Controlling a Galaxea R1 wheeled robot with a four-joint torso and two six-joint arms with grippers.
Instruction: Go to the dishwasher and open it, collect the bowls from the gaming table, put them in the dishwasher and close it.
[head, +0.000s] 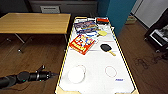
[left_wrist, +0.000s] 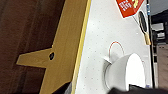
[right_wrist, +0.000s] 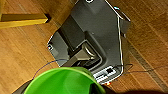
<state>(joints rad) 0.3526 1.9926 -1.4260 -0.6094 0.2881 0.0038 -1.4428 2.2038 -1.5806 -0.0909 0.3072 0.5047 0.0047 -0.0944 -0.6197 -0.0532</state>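
White bowl (head: 76, 74) sits lower centre of the head view, near the left edge of the gaming table (head: 120, 85). The left gripper (head: 53, 74) is just beside that edge, short of the bowl; can't tell whether its fingers are spread. Risk: the arm clips the yellow rim or shoves the bowl across the slick white worktop. Right wrist view: green bowl (right_wrist: 62, 81), apparently held; fingers unclear. Paddles (head: 107, 47), game boxes (head: 82, 43) upper centre; wooden table (head: 32, 22) upper left; wood floor.

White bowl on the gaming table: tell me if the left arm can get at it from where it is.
Probably yes. The left gripper sits just outside the table edge, level with the white bowl, with bare tabletop between them.
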